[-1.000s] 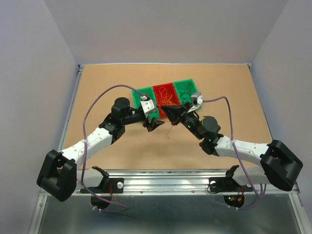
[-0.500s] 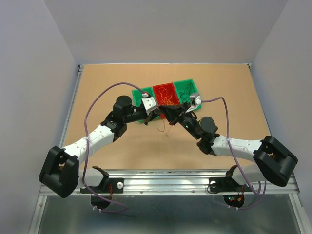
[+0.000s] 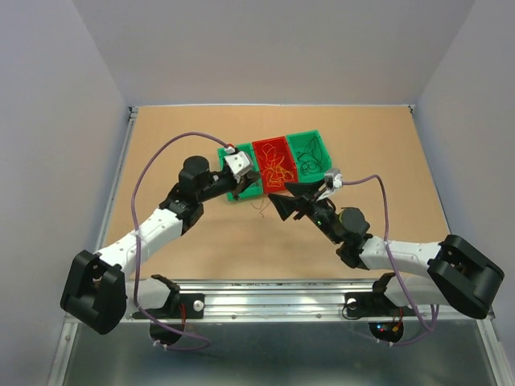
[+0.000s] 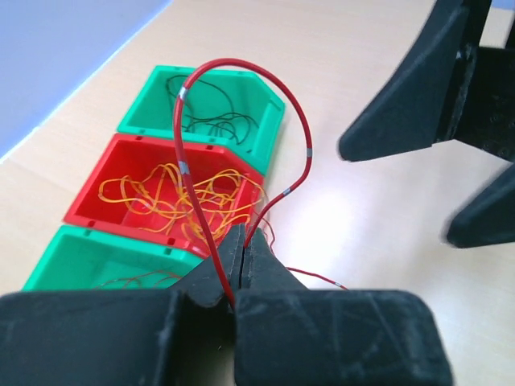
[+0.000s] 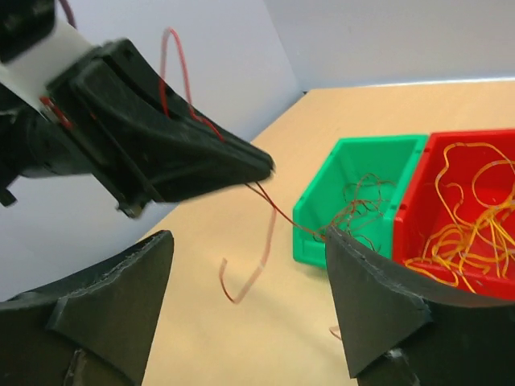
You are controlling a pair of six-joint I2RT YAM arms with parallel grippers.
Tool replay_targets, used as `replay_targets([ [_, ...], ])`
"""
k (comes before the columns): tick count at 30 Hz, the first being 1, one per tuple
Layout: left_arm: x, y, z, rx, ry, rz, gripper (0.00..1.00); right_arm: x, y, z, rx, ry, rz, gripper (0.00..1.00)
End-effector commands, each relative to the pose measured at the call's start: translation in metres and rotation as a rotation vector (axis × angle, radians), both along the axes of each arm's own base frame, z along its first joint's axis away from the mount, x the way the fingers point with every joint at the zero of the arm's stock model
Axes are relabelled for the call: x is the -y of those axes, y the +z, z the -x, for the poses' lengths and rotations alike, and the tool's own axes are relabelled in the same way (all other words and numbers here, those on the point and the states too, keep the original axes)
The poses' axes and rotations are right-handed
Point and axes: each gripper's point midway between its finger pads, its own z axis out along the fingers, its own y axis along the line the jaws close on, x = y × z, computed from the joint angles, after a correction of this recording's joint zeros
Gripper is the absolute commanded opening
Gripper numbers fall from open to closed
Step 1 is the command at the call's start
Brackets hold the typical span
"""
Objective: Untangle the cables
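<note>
The cables are hair-thin strands sorted by colour in three bins. Orange ones (image 4: 173, 197) fill the red bin (image 3: 272, 161); black ones (image 4: 211, 121) lie in the far green bin (image 4: 261, 121); red ones (image 5: 366, 205) lie in the other green bin (image 5: 322, 217). My left gripper (image 4: 244, 237) is shut on a red cable (image 4: 298, 112) that loops up above its tips, with a loose end hanging (image 5: 261, 261) over the table. My right gripper (image 5: 248, 235) stands open just in front of the left gripper (image 5: 185, 161), holding nothing.
The three bins sit in a row at the middle of the tan table (image 3: 161, 145). Thick purple cables (image 3: 149, 177) arc over both arms. Grey walls close in the table on three sides, and a metal rail (image 3: 265, 293) runs along the near edge.
My left gripper shut on the red cable and lifted it toward the bins. My right gripper let go, opened wide and drew back toward the near right.
</note>
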Motion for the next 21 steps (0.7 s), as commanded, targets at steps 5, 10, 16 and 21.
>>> replay_targets([
  [5, -0.007, 0.053, 0.004, 0.041, -0.027, 0.062, 0.0, 0.02, -0.024, -0.005, 0.069, -0.106, 0.114, 0.95],
  [10, -0.009, 0.055, 0.006, 0.017, -0.045, 0.054, 0.0, 0.014, -0.041, -0.014, 0.096, -0.123, 0.227, 0.93],
  [16, -0.013, 0.061, 0.011, 0.015, -0.066, 0.056, 0.0, 0.011, -0.063, -0.026, 0.071, -0.152, 0.326, 0.9],
  [21, -0.015, 0.068, 0.018, 0.025, -0.09, 0.062, 0.0, 0.015, -0.08, -0.045, 0.033, -0.226, 0.384, 0.86],
])
